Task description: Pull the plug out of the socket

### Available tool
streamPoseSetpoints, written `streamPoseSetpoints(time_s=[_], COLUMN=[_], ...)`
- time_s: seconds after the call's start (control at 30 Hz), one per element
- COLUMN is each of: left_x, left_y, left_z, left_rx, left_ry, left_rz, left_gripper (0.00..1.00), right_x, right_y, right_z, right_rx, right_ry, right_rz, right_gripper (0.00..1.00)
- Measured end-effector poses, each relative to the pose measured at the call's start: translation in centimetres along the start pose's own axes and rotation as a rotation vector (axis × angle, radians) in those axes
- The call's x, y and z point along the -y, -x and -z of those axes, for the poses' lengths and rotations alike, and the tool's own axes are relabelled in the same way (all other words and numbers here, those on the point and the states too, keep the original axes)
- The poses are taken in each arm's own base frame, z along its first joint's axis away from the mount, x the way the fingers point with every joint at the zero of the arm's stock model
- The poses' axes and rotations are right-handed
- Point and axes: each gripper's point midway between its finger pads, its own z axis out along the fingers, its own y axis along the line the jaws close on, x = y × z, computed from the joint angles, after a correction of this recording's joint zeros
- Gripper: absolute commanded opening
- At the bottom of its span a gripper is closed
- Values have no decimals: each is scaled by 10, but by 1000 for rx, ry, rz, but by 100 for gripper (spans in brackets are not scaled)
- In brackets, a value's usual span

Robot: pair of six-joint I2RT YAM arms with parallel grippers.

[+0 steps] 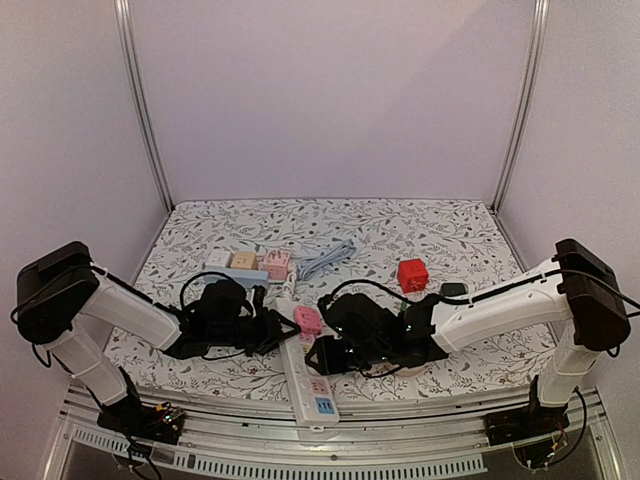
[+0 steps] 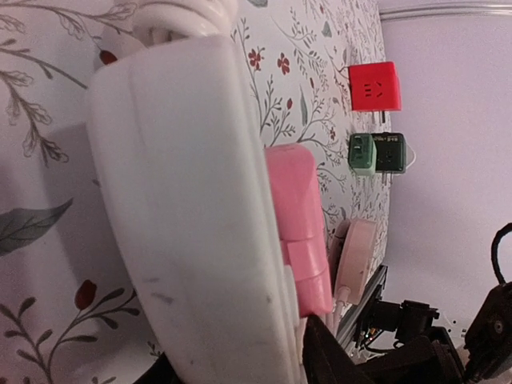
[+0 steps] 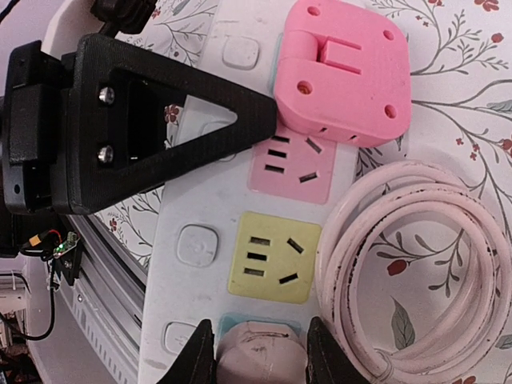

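A white power strip (image 1: pixel 303 368) lies near the table's front edge, and its near end reaches over the rail. A bright pink cube plug (image 3: pixel 344 72) sits in one socket. A pale pink plug (image 3: pixel 260 360) sits in the pale teal socket, and my right gripper (image 3: pixel 258 356) is shut on it, one finger on each side. My left gripper (image 2: pixel 244 364) is closing on the strip body (image 2: pixel 184 208). One black finger (image 3: pixel 160 120) lies across the strip's top face with its tip against the pink cube plug (image 2: pixel 296 232). The other finger is mostly hidden under the strip's edge.
A coiled pale pink cable (image 3: pixel 416 264) lies beside the strip. A red cube adapter (image 1: pixel 412 275) and a green and black adapter (image 2: pixel 376 152) sit to the right. Small adapters (image 1: pixel 245 260) and a grey cable (image 1: pixel 325 258) lie further back. The metal front rail (image 1: pixel 400 420) runs below.
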Motion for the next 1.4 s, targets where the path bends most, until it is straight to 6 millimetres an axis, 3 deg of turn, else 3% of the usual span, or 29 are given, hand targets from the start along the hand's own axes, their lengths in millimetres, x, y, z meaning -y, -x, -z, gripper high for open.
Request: streamPoseSetpoints(time_s=[0.2, 0.53, 0.87, 1.0, 1.13, 1.4], left_x=[-1, -3, -9, -9, -10, -9], left_y=[-3, -4, -7, -7, -7, -7], left_z=[1, 1, 3, 4, 4, 4], left_rx=[-10, -14, -19, -20, -21, -24], left_ry=[-2, -3, 11, 13, 14, 15], left_rz=[20, 20, 32, 33, 35, 36], left_gripper=[30, 27, 25, 25, 25, 25], right_x=[2, 3, 2, -5, -8, 2], right_y=[-2, -3, 19, 9, -2, -11], right_z=[0, -2, 6, 7, 7, 4], right_rx=[0, 1, 66, 58, 32, -7], right_ry=[-5, 6, 62, 61, 49, 6], right_rz=[-14, -53, -113, -32, 51, 119], right_gripper=[0, 0, 0, 8, 24, 31])
